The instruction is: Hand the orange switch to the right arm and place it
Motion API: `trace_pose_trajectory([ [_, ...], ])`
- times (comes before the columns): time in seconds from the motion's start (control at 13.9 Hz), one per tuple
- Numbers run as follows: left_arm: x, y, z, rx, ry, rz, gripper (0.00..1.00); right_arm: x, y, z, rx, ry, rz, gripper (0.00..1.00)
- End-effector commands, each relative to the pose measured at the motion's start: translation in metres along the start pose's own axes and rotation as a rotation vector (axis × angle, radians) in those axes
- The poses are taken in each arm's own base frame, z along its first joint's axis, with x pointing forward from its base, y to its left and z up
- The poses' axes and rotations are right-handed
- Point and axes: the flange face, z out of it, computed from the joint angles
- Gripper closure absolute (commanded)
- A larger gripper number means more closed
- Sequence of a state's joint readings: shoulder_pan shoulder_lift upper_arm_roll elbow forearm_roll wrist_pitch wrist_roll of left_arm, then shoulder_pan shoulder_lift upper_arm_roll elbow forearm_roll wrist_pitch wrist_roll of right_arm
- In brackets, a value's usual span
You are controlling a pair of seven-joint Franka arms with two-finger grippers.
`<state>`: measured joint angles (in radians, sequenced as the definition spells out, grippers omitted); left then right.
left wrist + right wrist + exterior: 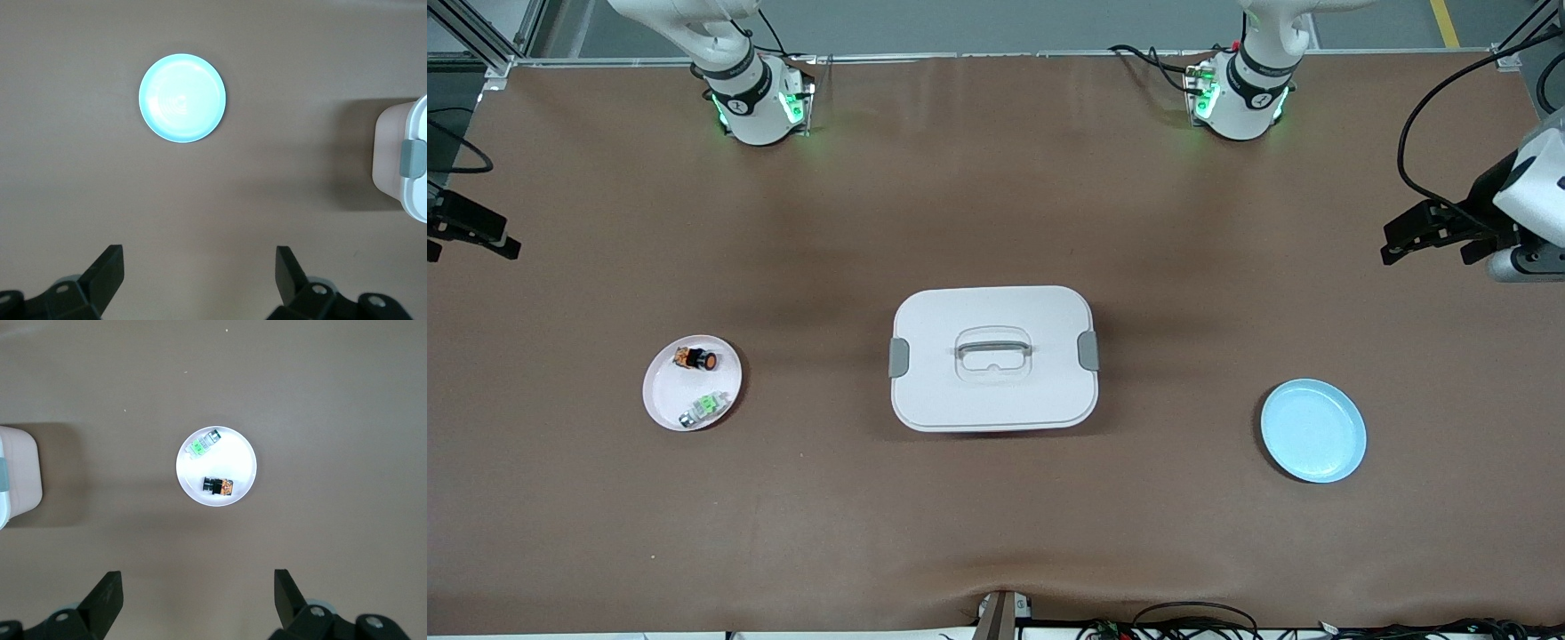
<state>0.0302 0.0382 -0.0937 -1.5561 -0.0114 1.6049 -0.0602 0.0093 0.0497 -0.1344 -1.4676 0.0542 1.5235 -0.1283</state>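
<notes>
Fingers (107, 597) apart; black-orange switch (218, 485)

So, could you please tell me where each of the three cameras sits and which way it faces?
Front view: high across the table, facing both arm bases; shows the round white plate holding the tiny black-and-orange switch, the white lidded box and the round light-blue plate.
Left wrist view: looks straight down past the open left end effector at the blue plate.
Right wrist view: looks down past the open right end effector at the white plate and switch.
Both wrist views catch the box's edge.
</notes>
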Motion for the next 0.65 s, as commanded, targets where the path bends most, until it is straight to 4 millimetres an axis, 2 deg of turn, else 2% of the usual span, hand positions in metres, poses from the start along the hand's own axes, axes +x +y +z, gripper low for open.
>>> trace_pose_trajectory([
  [0.0,0.002,-0.002,-0.005,0.012,-0.005,0.0,0.0,-0.008,0.0,-0.004,0.004,0.017,0.008,0.0],
  [0.29,0.002,-0.001,-0.004,0.012,-0.007,0.002,0.0,-0.003,0.002,-0.012,-0.012,0.035,0.009,0.0],
  [0.36,0.002,-0.001,-0.004,0.012,-0.007,0.002,0.0,-0.003,-0.006,-0.013,-0.053,0.031,-0.01,0.0],
  [0.43,0.002,-0.001,-0.004,0.012,-0.007,0.002,0.0,-0.001,-0.021,-0.012,-0.107,0.025,-0.047,0.0],
  [0.51,0.002,-0.001,-0.004,0.012,-0.007,0.002,0.0,0.0,-0.044,-0.013,-0.173,0.026,-0.097,0.0],
  [0.58,0.002,-0.001,-0.004,0.012,-0.007,0.002,0.0,0.0,-0.056,-0.012,-0.206,0.023,-0.114,0.0],
])
